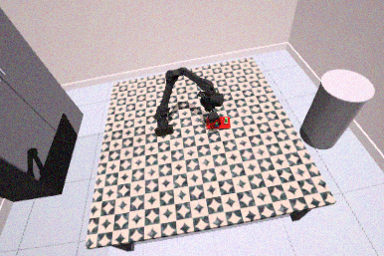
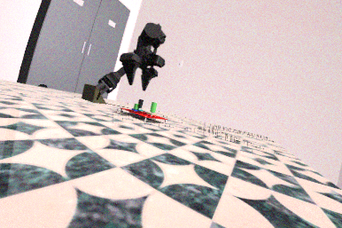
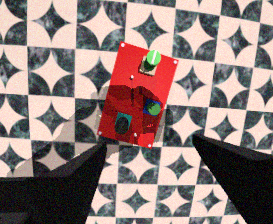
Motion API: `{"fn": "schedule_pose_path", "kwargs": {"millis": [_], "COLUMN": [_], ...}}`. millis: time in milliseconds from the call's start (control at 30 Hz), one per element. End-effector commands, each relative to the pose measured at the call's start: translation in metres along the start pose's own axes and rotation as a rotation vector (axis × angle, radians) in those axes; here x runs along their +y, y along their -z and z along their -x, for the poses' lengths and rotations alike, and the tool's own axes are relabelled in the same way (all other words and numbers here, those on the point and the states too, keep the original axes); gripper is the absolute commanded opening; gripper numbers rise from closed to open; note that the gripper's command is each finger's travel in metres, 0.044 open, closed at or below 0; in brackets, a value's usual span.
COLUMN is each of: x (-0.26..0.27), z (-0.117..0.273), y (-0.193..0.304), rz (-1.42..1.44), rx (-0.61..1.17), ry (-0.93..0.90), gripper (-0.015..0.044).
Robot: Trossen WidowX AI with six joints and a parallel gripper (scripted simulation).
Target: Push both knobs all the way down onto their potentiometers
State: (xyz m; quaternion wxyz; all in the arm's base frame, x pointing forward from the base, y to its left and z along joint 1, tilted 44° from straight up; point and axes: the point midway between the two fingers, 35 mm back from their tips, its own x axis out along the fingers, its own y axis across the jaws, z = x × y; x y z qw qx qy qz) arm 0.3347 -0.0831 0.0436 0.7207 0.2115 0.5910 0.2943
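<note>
The red circuit board [image 1: 226, 127] [image 2: 143, 115] [image 3: 119, 75] stands on short legs. A bright green knob [image 2: 153, 107] [image 3: 153, 57] with a white line is over a beige potentiometer [image 3: 146, 69] at the board's far end in the wrist view. A shaded green knob [image 2: 136, 106] [image 3: 154, 108] is on a blue potentiometer, and a black knob [image 2: 141, 103] [image 3: 122, 125] on a teal one. In the exterior view the shaded green knob looks lowest; any gaps under the knobs are too small to tell. My gripper [image 2: 137, 87] [image 3: 149, 141] is open and empty, above the board, touching nothing.
The board stands on a patterned table [image 1: 189, 191]. The arm's base [image 1: 164, 129] is left of the board in the top view. A grey cylinder [image 1: 330, 117] stands beyond the table's right side, and a dark cabinet [image 1: 35, 107] [image 2: 75, 28] is off to the left.
</note>
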Motion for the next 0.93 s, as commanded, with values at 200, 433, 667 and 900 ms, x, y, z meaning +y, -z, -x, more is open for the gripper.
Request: {"fn": "schedule_pose_path", "kwargs": {"millis": [200,433,667,900], "x": [0.034,0.034,0.034,0.034], "z": [0.012,0.012,0.012,0.012], "y": [0.094,0.094,0.094,0.094], "rz": [0.004,0.004,0.004,0.004], "rx": [0.001,0.001,0.001,0.001], "ry": [-0.006,-0.006,-0.006,-0.006], "gripper": [0.044,0.044,0.044,0.044]}}
